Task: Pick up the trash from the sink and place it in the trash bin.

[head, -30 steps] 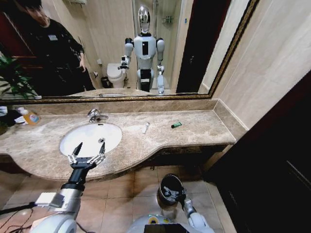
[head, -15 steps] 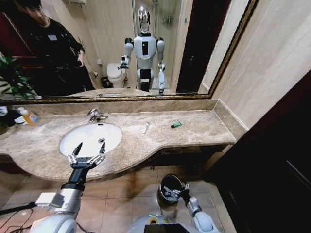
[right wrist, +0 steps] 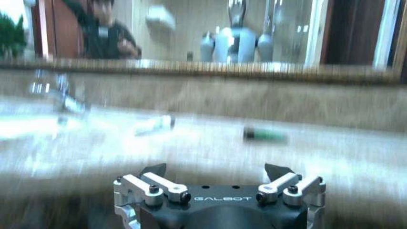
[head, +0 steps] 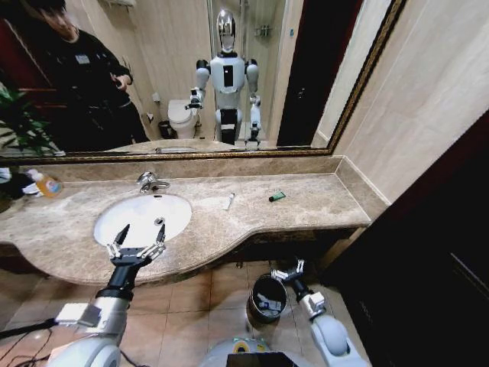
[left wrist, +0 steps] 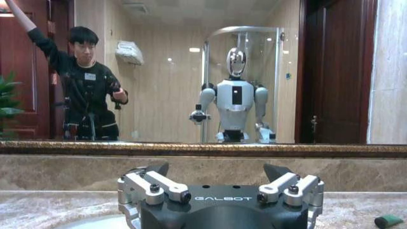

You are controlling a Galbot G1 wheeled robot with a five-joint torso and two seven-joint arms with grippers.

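Head view: my left gripper (head: pixel 138 238) hangs over the front rim of the sink (head: pixel 143 218), jaws spread and holding nothing. My right gripper (head: pixel 289 269) is low, just beside the trash bin (head: pixel 267 298) on the floor, jaws apart and vacant; pale litter lies inside the bin. On the counter (head: pixel 306 205) I note a small white tube (head: pixel 228 201) and a tiny green packet (head: pixel 277 196), apart from each other.

Left wrist view: jaws wide, the green packet (left wrist: pixel 388 220) off to one side.

Right wrist view: jaws wide, tube (right wrist: pixel 153 125) and packet (right wrist: pixel 264 135) ahead, blurred.

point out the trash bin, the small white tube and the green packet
trash bin (head: pixel 261 286), head view, on its dark rim
small white tube (head: pixel 229 201), head view, middle of the tube on the counter
green packet (head: pixel 277 196), head view, middle of the packet
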